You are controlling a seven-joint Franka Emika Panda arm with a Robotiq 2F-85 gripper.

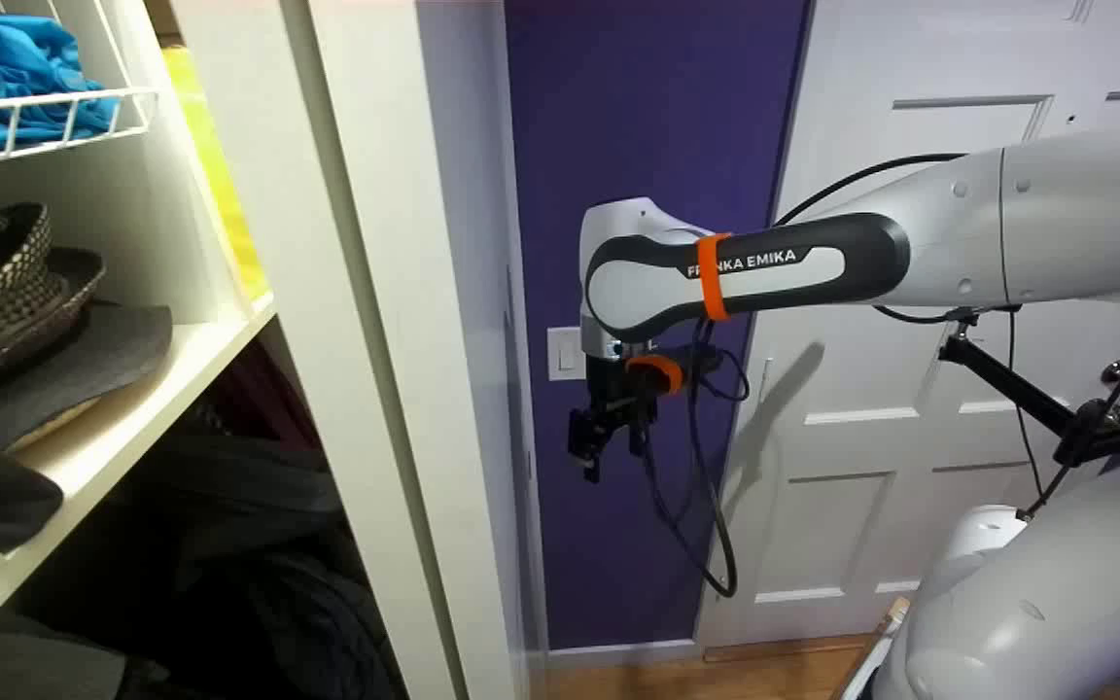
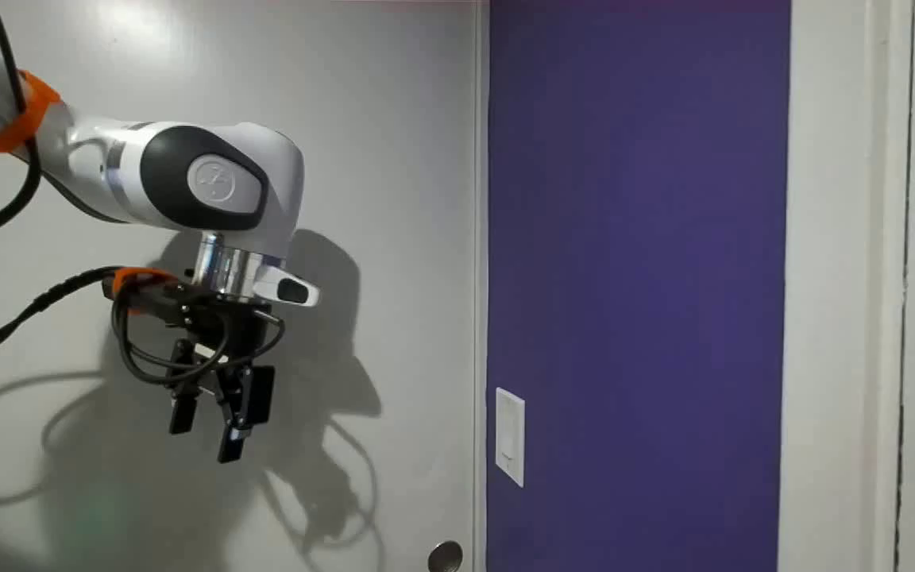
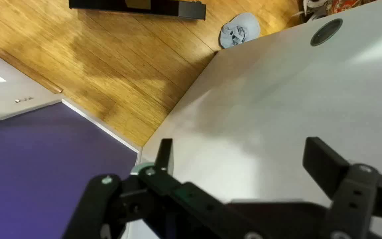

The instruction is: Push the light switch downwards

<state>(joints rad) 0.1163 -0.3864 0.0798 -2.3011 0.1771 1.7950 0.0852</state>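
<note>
The light switch is a small white wall plate on the purple wall. It shows in both exterior views, just left of the robot's wrist in one, well to the right of it in the other, and near the wall's left edge. I do not see it in the wrist view. My black gripper points down and shows in both exterior views. It is apart from the switch, to its left in an exterior view with the fingertips at about the plate's height. In the wrist view the fingers stand wide apart with nothing between them.
A smooth white panel with a round metal recess stands beside the purple wall. A white panelled door is behind the arm. Black cables hang in a loop below the wrist. Shelves hold hats. A cap lies on the wooden floor.
</note>
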